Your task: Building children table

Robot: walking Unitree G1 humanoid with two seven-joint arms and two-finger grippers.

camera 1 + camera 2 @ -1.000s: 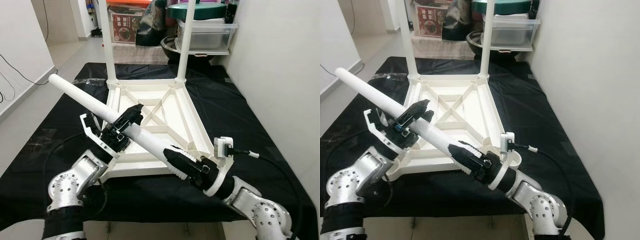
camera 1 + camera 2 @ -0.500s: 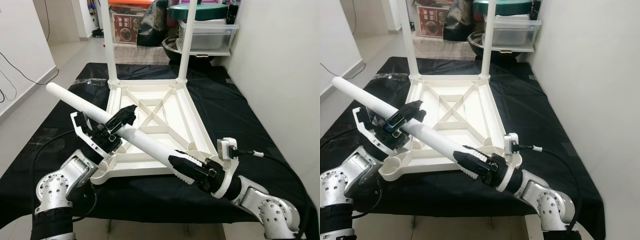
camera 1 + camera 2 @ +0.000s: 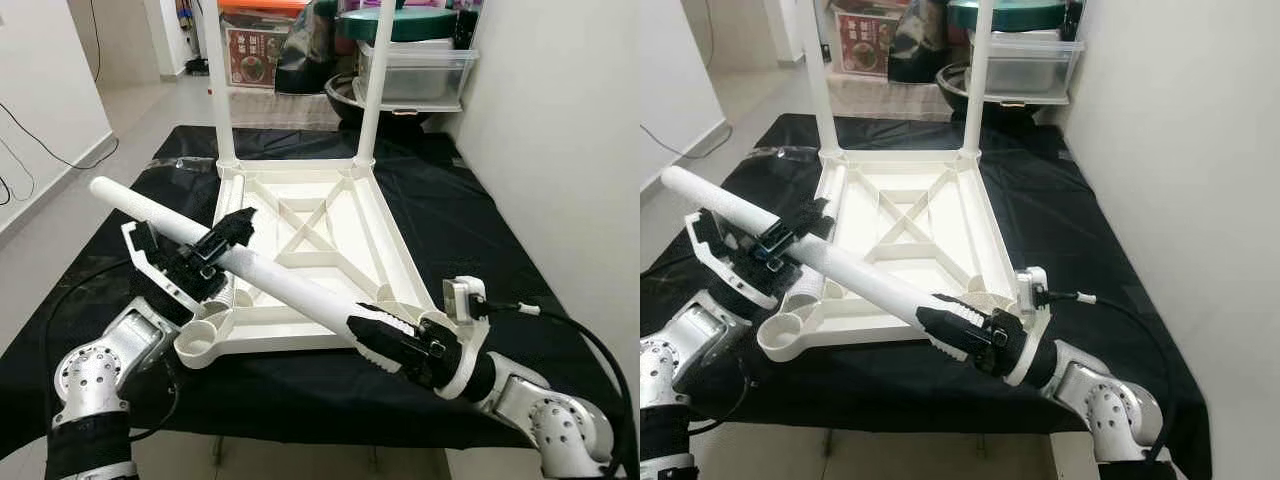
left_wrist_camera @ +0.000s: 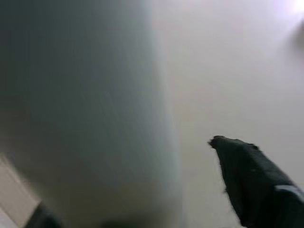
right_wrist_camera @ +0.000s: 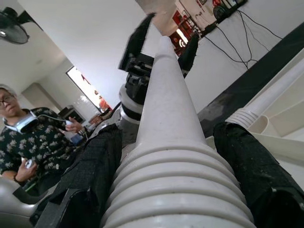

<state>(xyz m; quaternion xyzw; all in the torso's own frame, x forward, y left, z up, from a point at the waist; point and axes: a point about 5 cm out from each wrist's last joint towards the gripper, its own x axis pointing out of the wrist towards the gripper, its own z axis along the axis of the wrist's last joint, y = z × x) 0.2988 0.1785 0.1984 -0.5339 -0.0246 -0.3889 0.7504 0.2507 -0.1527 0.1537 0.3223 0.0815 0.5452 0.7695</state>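
Table leg (image 3: 270,278), white and long, is held slanted above the upside-down table top (image 3: 330,235); the left gripper (image 3: 215,245) is open around it and the right gripper (image 3: 385,335) is clamped on it. Next, I think, its threaded end must go into the near-left socket (image 3: 197,342).

Showing both eye views bright, evenly lit and sharp, with straight edges bowing slightly toward the borders. Casting soft shadows onto the black cloth (image 3: 470,225). Rendering the left wrist view blurred, the white leg (image 4: 95,123) going from dim grey to washed-out glare. Blurring the ribbed leg end close to the right wrist lens.
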